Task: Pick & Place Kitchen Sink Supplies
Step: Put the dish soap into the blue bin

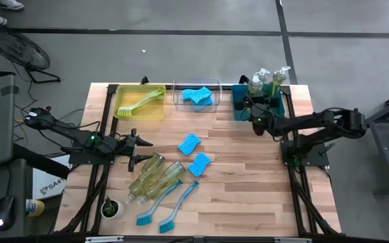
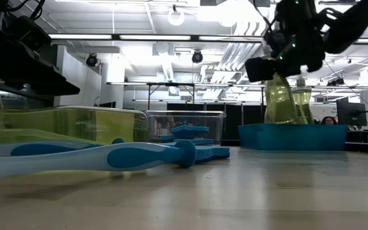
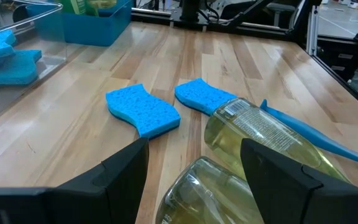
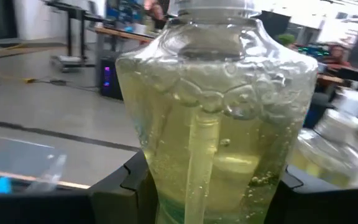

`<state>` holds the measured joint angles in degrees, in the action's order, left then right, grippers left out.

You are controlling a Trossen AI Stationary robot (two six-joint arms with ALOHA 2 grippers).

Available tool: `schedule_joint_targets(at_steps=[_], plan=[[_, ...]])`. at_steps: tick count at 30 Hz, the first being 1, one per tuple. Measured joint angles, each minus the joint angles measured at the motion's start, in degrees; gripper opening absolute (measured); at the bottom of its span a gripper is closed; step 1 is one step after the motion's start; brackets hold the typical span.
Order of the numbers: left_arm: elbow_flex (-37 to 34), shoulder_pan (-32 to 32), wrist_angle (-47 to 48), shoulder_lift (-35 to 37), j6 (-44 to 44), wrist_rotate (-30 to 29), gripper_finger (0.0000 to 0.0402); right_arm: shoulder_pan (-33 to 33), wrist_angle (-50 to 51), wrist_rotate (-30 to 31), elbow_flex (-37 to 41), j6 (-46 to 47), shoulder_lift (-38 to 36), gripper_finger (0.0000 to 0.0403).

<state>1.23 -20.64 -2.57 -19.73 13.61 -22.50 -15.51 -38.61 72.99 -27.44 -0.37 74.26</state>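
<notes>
The right gripper is closed around an upright clear yellow-green pump-top soap bottle in the teal rectangular bin at the table's far edge; its arm reaches in from the right. The left gripper hovers parted and empty beside two clear yellow-green soap bottles lying flat; its arm stretches low from the left.

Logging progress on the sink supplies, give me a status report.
Right pincer around upright soap bottle over teal bin. Left pincer open, above lying bottles. Two sponges and two brushes on table.
</notes>
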Motion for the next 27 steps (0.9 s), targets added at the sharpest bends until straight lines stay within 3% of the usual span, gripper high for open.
schedule_joint_targets(at_steps=[12,27], plan=[[0.0,0.0,0.0,0.0,0.0,0.0,0.025,-2.98,-15.39,4.54,10.9,-2.58,-0.09,0.017],[0.0,0.0,0.0,0.0,0.02,0.0,0.025,-10.65,-25.06,2.84,20.3,0.07,-0.11,0.017]])
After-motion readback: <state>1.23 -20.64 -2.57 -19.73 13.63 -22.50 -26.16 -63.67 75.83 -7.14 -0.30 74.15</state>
